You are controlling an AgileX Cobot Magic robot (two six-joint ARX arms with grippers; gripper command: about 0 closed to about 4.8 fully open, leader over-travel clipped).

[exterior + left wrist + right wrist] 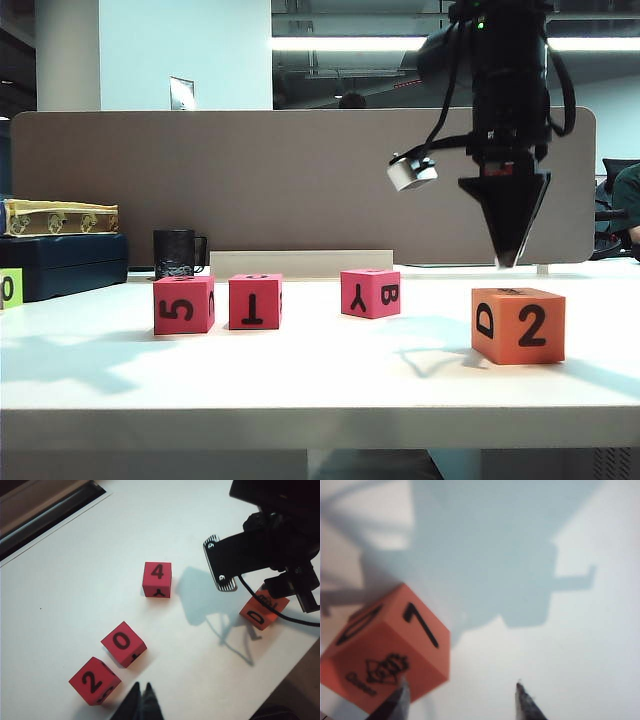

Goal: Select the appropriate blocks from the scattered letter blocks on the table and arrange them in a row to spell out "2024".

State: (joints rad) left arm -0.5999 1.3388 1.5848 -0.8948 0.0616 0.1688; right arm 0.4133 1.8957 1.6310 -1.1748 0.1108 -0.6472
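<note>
White table (300,385): mug (177,253) (black), right hand (507,262) parted, left hand (141,700) closed.

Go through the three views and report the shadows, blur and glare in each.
Exterior view: bright ceiling strips behind, right gripper a dark silhouette, soft shadows on the table. Left wrist view: sharp, crisp arm shadow beside the orange block. Right wrist view: soft focus, orange block close, large blue-grey shadow over the white surface.

Right end effector (460,700) spread apart; left end effector (141,700) closed

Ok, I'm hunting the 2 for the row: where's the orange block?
Exterior view: the orange block sits right on the table, just below the right end effector.
</note>
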